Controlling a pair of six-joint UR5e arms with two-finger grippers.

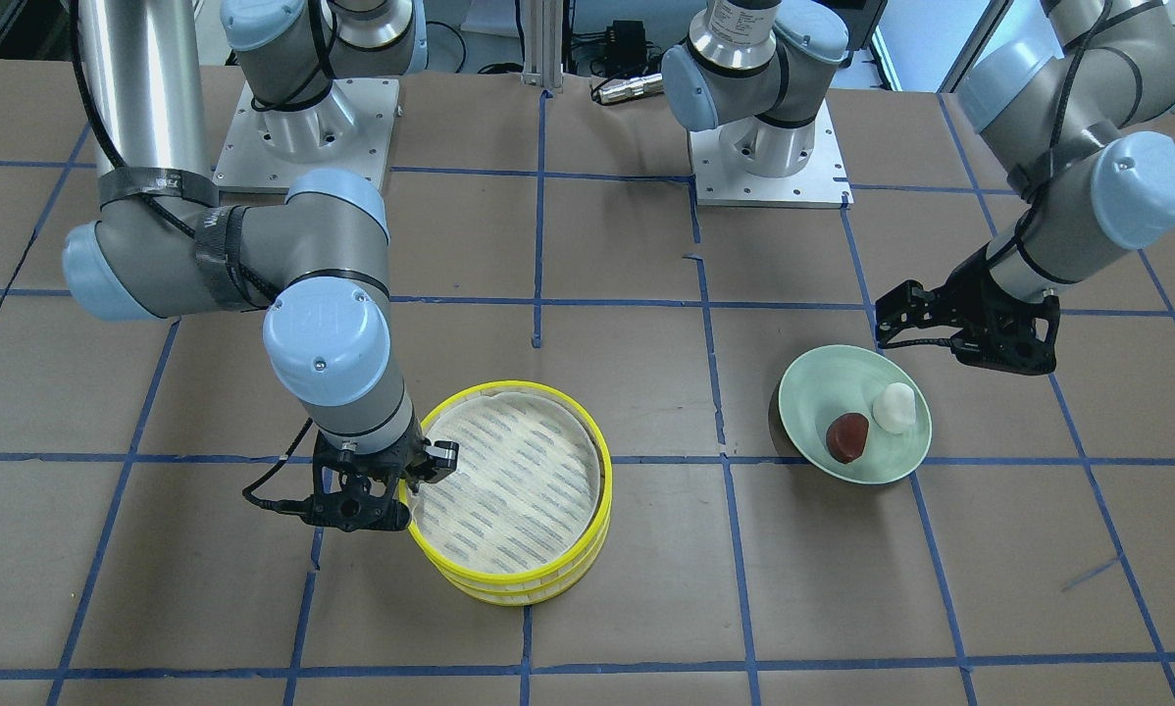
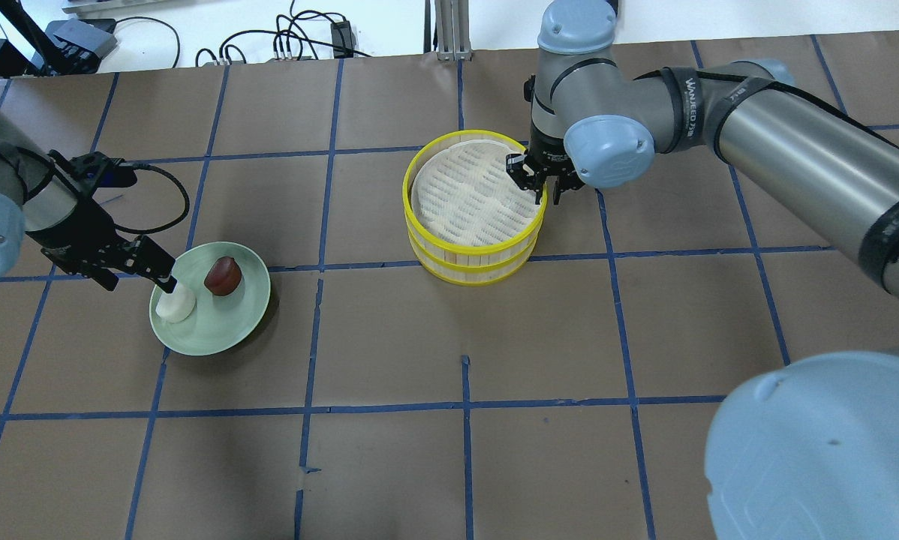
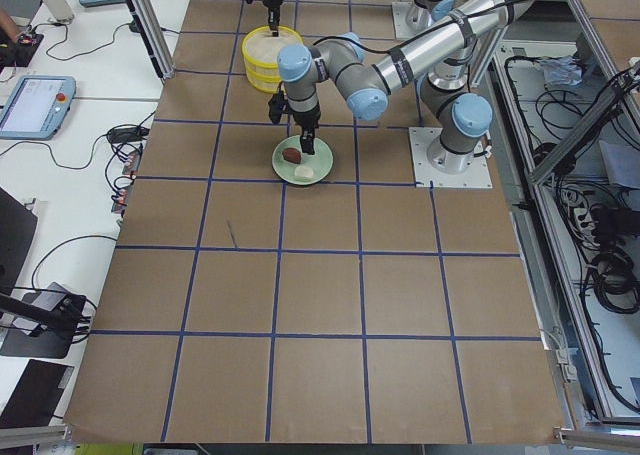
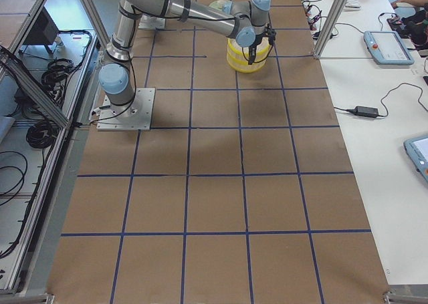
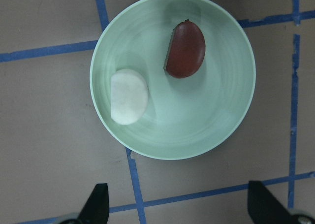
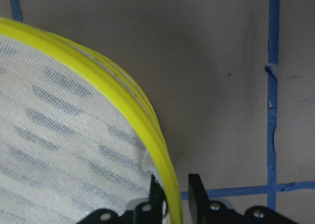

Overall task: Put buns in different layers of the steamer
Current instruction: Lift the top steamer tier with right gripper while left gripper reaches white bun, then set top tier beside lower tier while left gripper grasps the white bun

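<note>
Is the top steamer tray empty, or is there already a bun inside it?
Empty. The top steamer tray shows only its bare liner, and both buns, white and brown, lie on the green plate.

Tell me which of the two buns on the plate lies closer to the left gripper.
The white bun does. It sits at the plate's edge right by the left gripper, while the reddish-brown bun lies farther toward the steamer side.

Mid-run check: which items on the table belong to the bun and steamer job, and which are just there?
Job:
white bun
dark red bun
top steamer tray, right gripper straddling its rim
lower steamer tray, stacked beneath
left gripper, open above the plate

Just there:
green plate, holds both buns
blue tape grid
</note>
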